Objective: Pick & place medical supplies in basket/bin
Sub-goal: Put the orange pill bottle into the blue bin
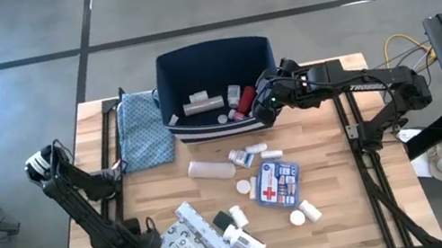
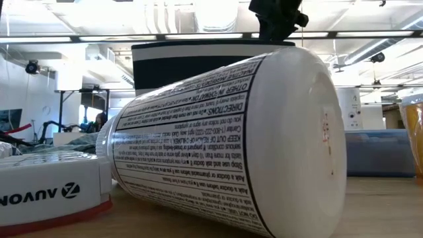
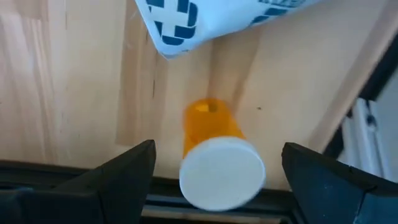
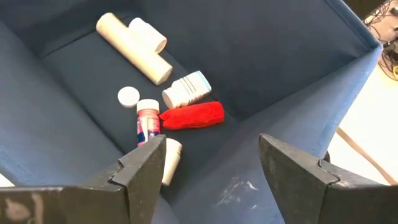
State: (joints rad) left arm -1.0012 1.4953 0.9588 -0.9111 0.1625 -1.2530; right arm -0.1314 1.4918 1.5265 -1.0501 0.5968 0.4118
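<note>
We see the right gripper (image 4: 208,171) over the bin (image 1: 166,70), fingers apart and empty; the left gripper (image 3: 217,177), fingers wide and empty, straddles an orange bottle (image 3: 214,149).

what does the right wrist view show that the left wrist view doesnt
Only the right wrist view: the inside of the navy bin, holding a red item, a long white tube, a white bottle and a pink-labelled bottle, seen past the open right tool.

Only the left wrist view: an orange pill bottle with a white cap lying on the wooden table between the fingers of the open left tool, and a blue-white packet.

Both: two dark fingers spread apart, holding nothing.
</note>
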